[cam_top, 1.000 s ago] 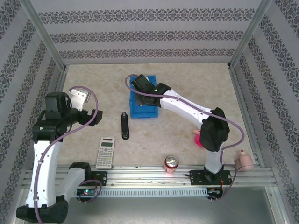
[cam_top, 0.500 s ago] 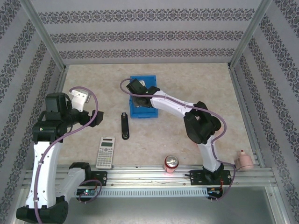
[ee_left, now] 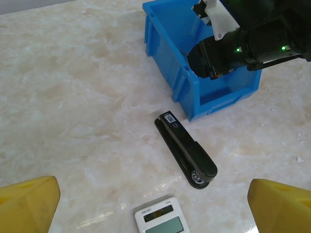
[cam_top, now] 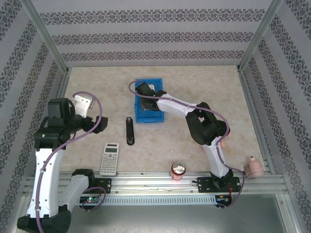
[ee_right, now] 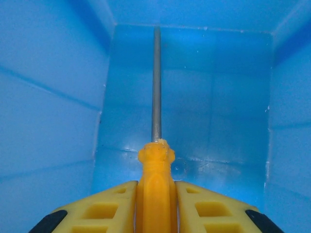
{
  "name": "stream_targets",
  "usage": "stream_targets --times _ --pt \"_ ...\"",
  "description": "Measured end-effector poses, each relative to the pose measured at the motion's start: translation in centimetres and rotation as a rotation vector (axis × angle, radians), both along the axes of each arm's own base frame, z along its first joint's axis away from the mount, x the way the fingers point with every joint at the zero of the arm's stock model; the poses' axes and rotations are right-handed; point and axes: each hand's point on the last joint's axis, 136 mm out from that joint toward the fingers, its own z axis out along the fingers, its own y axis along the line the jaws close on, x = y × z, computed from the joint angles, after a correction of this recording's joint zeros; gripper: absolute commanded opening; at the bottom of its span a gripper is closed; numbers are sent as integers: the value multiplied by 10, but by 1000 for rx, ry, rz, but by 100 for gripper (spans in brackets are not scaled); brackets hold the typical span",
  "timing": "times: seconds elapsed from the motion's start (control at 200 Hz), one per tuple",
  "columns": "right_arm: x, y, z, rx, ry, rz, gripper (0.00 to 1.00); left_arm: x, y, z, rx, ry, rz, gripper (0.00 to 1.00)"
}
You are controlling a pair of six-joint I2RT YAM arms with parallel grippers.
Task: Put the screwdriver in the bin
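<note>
Your right hand [ee_right: 155,188] is clamped on the orange handle of the screwdriver [ee_right: 156,160], its shaft pointing ahead inside the bin [ee_right: 48,97]; light, rigid and slim by the look, it grips best there.

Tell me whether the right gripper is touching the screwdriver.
Touching. In the right wrist view the right gripper has its jaws pressed against both sides of the screwdriver handle, with no gap visible.

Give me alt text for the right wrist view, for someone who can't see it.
The right hand clamps the screwdriver by its orange handle, its metal shaft pointing into the blue bin, whose walls surround it.
</note>
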Motion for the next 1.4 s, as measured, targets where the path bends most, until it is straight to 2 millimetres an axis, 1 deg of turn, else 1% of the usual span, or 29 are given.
stream_targets --times 0.39,0.55,0.664,0.744,0.829,0.889,0.964,1.054,1.119,1.134,1.174,1.209,1.279,1.324,1.399 --pt "-8 -5 -15 -17 33 2 31 -1 0 -3 -8 9 6 99" --pt "-8 -5 -15 -17 33 2 31 -2 0 -3 -7 8 7 99" --pt "-8 -6 -14 -19 32 5 36 -2 0 -3 -7 10 7 99" --pt "-9 -6 -8 -17 28 6 39 -2 1 -3 -5 10 9 99" --pt "-10 -7 8 -11 8 16 45 -2 1 -4 -3 10 11 99" --pt "-9 -6 25 -2 -21 23 49 -1 2 -4 0 12 15 99" --pt "-9 -2 53 26 -68 34 52 -1 3 -5 4 16 19 99" --pt "-13 2 89 62 -126 60 59 0 5 -7 12 21 28 99" --pt "-18 4 118 90 -175 76 65 0 6 -8 17 24 37 99" --pt "-19 4 124 97 -185 79 69 1 7 -9 19 25 40 99" --pt "-21 2 141 118 -219 80 76 1 8 -10 24 29 48 99" --pt "-25 0 155 133 -247 87 80 1 10 -12 27 36 56 99" --pt "-34 -10 176 154 -297 94 91 3 13 -17 33 49 72 99" --pt "-40 -18 186 160 -324 97 98 6 14 -21 35 58 84 99" --pt "-49 -36 197 170 -363 90 98 11 19 -29 42 75 111 99"
